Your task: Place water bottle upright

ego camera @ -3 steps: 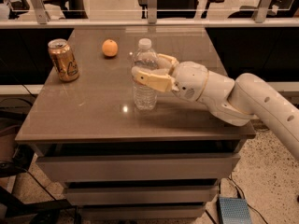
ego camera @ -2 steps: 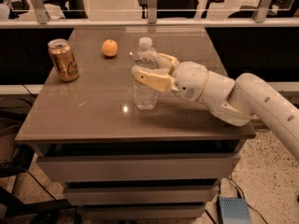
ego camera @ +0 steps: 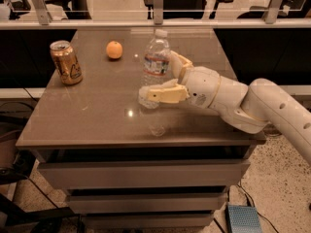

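Note:
The water bottle [ego camera: 155,64] is clear ribbed plastic with a white cap and a narrow red-white-blue label. It is tilted on the brown table [ego camera: 97,115], near the middle. My gripper [ego camera: 161,76] reaches in from the right and is open around the bottle. One cream finger [ego camera: 163,93] lies in front of the bottle's lower part. The other finger [ego camera: 180,62] is behind it on the right. The near finger hides part of the bottle's base.
A gold drink can [ego camera: 66,62] stands upright at the table's left. An orange [ego camera: 114,49] lies at the back, left of the bottle. A glass rail [ego camera: 155,23] runs along the far edge. Drawers [ego camera: 141,174] sit below the tabletop.
The fingers have spread apart: the near finger has dropped lower and away from the bottle's side. The bottle has shifted and is tilting.

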Robot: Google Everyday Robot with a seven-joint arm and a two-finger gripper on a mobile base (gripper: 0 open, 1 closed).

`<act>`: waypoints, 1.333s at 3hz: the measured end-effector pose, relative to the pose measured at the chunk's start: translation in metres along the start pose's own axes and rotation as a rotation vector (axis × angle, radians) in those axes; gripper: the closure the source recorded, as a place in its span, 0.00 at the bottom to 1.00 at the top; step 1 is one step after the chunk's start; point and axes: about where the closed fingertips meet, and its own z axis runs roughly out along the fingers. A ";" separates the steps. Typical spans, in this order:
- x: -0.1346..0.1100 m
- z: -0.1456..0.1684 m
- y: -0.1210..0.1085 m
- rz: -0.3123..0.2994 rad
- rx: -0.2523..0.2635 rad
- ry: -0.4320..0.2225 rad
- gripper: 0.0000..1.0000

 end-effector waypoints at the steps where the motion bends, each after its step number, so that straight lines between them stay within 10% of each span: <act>1: -0.011 -0.017 -0.001 -0.018 0.006 0.012 0.00; 4: -0.020 -0.028 -0.010 -0.015 0.029 0.086 0.00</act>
